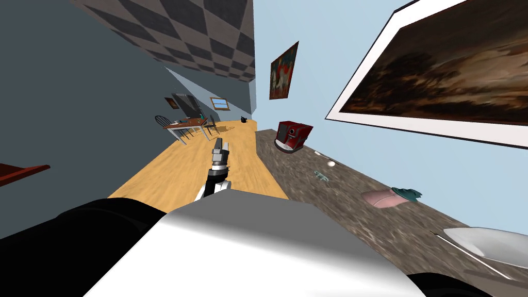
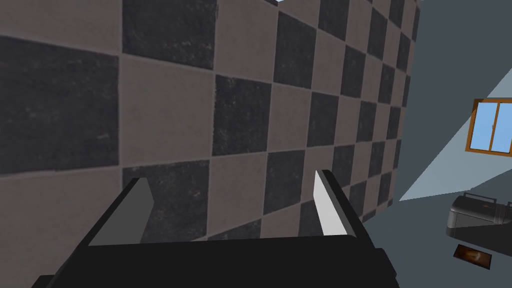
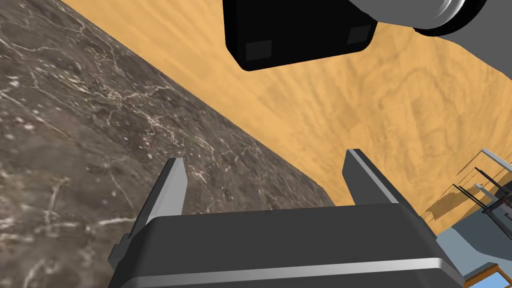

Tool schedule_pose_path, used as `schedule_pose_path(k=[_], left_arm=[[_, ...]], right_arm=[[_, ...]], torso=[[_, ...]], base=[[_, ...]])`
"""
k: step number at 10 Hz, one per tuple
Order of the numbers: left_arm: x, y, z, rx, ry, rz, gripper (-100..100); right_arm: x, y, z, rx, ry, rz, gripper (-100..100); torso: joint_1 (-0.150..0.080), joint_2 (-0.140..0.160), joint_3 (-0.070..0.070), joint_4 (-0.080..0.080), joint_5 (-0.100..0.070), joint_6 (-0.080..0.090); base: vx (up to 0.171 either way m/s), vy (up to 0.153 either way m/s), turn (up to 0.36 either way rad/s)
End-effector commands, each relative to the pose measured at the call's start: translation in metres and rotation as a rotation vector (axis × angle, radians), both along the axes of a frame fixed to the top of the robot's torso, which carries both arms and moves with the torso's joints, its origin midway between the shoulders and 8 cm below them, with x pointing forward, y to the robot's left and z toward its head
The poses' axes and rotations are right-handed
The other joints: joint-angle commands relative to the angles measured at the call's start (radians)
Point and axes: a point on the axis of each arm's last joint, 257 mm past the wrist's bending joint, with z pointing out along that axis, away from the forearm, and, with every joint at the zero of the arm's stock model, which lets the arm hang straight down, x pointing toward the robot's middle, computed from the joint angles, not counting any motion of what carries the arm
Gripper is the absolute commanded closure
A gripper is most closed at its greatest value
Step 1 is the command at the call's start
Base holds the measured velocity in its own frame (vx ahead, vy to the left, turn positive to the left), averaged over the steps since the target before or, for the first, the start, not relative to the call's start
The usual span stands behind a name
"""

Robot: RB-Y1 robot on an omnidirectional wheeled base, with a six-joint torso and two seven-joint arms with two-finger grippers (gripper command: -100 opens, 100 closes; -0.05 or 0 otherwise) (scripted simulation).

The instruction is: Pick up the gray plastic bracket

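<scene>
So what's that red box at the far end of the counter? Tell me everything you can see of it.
The red box looks like a small kitchen appliance. It has a glossy red, boxy body, a darker front panel with a small pale round spot, and a pale curved base under the front. It stands on the dark, marbled counter, at its far end, close to the pale blue wall and below a hanging painting. Nothing else touches it. Finer detail is too small to tell.
</scene>
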Motion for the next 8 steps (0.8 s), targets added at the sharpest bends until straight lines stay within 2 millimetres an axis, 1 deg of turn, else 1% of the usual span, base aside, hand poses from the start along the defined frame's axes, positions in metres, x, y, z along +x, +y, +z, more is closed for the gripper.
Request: schedule_pose_path(k=[1,2,3,4,6,7,8], left_arm=[[0.000,0.000,0.000,0.000,0.000,0.000,0],[0.000,0.000,0.000,0.000,0.000,0.000,0],[0.000,0.000,0.000,0.000,0.000,0.000,0],[0.000,0.000,0.000,0.000,0.000,0.000,0],[0.000,0.000,0.000,0.000,0.000,0.000,0],[0.000,0.000,0.000,0.000,0.000,0.000,0],[0.000,0.000,0.000,0.000,0.000,0.000,0]], right_arm=[[0.001,-0.016,0.005,-0.032,0.019,0.018,-100],[-0.001,-0.042,0.013,-0.086,0.050,0.042,-100],[-0.002,-0.063,0.020,-0.132,0.074,0.057,-100],[0.000,-0.066,0.023,-0.140,0.077,0.069,-100],[0.007,-0.106,0.041,-0.230,0.116,0.109,-100],[0.012,-0.122,0.050,-0.268,0.129,0.127,-100],[0.012,-0.122,0.050,-0.268,0.129,0.127,-100]], torso=[[0.000,0.000,0.000,0.000,0.000,0.000],[-0.001,0.000,0.000,0.000,0.000,0.001],[-0.001,0.000,0.000,0.000,0.000,0.000],[0.001,-0.003,-0.002,-0.001,0.000,0.000],[-0.002,-0.004,-0.002,-0.001,-0.001,0.000],[-0.003,-0.006,-0.003,-0.001,0.000,0.000],[-0.003,-0.009,-0.005,-0.002,-0.001,-0.001]], base=[[0.052,0.052,0.083],[0.056,0.052,0.151],[0.113,0.088,0.214],[0.111,0.044,0.080],[0.127,0.024,0.177],[0.192,0.013,0.257],[0.151,-0.007,0.105]])
